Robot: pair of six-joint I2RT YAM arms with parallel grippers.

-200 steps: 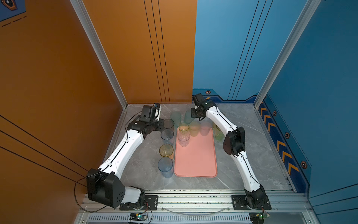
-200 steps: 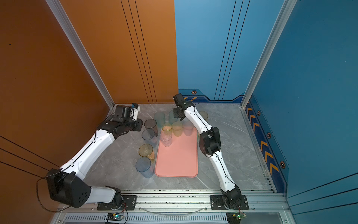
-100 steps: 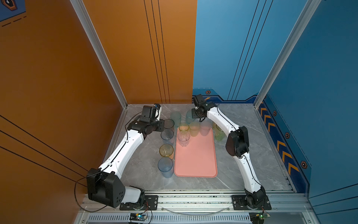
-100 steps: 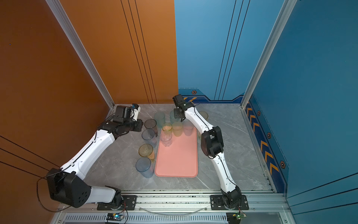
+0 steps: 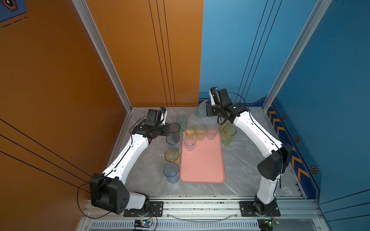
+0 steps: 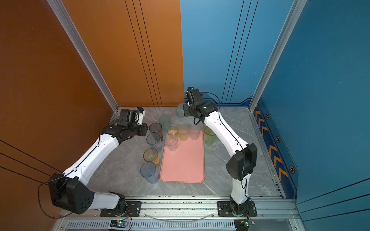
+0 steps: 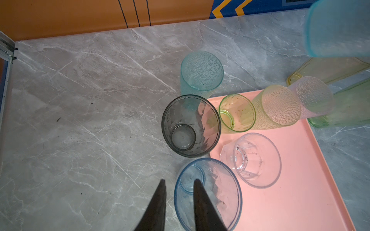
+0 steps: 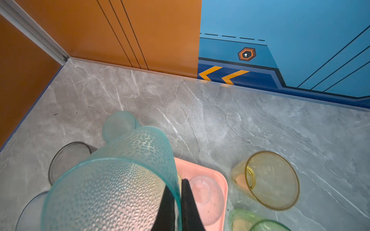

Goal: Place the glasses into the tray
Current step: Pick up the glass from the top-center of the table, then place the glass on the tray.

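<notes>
Teal tumbler (image 8: 112, 190) held, R end effector (image 8: 176, 183); grey tumbler (image 7: 190, 126) beside tray (image 7: 290, 170) corner

Perhaps twelve glasses (image 5: 171, 155), one tray (image 5: 202, 164)

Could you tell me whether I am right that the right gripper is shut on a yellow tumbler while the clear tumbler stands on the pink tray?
Not quite: the right gripper is shut on a teal tumbler, not a yellow one, as the right wrist view shows. The clear tumbler does stand on the pink tray.
</notes>
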